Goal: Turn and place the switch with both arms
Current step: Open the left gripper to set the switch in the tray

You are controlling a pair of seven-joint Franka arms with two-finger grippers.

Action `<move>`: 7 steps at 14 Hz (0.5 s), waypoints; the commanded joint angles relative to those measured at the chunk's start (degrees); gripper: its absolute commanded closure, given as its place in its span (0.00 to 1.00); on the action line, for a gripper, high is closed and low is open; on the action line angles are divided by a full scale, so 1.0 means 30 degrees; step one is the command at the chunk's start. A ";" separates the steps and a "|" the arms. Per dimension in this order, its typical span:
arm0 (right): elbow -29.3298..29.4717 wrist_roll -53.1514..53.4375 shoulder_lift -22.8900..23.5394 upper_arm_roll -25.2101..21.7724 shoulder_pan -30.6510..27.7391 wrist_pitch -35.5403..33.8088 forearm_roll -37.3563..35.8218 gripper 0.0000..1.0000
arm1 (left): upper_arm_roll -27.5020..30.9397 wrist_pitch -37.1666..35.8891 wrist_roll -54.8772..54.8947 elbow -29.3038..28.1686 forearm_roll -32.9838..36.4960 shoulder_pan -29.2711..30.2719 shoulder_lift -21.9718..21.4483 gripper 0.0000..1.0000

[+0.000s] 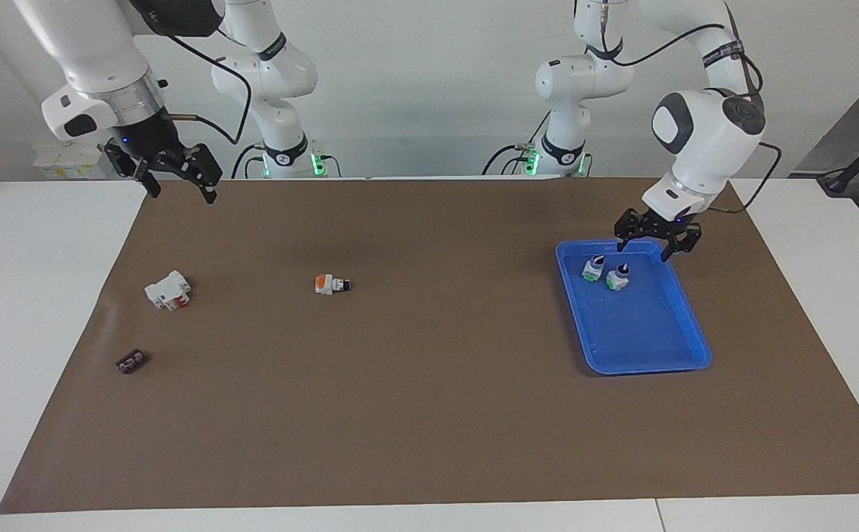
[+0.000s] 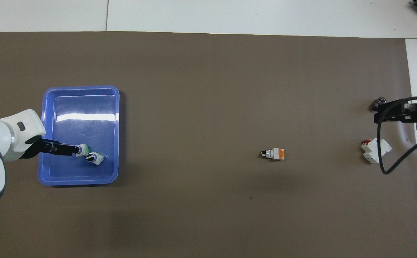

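In the facing view, the left gripper (image 1: pixel 658 240) hung over the robots' end of the blue tray (image 1: pixel 665 347), its fingers spread wide and holding nothing. Just below it, inside the tray, the switch (image 1: pixel 617 277) stood with its black knob up, clear of the fingertips. Its twin (image 1: pixel 593 267) stood just beside it, toward the right arm's end. The right gripper (image 1: pixel 176 171) waited open and empty in the air over the table (image 1: pixel 429 414) edge at its own end. Below it lay the white block with red (image 1: pixel 168 290) and a small dark part (image 1: pixel 130 361). The orange-based switch (image 1: pixel 332 284) lay between the two grippers, closer to the right one.

In the overhead view, the left gripper (image 2: pixel 59 148) covered the tray's (image 2: pixel 81 89) wall at the left arm's end, and one finger seemed to reach the switch (image 2: pixel 83 149), though height likely explains that. The twin (image 2: pixel 94 158) sat next to it. The right gripper (image 2: pixel 403 113) showed near the white block (image 2: pixel 375 150).
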 commanded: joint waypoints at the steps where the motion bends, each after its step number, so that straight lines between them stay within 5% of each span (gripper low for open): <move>1: -0.0244 -0.0349 -0.0319 -0.0071 0.0029 -0.0043 -0.0230 0.00 | -0.0148 -0.2446 -0.2281 0.2376 0.0392 -0.0059 -0.0286 0.00; 7: -0.0244 -0.0320 -0.0378 -0.0012 0.0058 -0.0072 -0.0171 0.00 | -0.0236 -0.7947 -0.3106 1.1244 0.0451 -0.0119 0.1819 0.00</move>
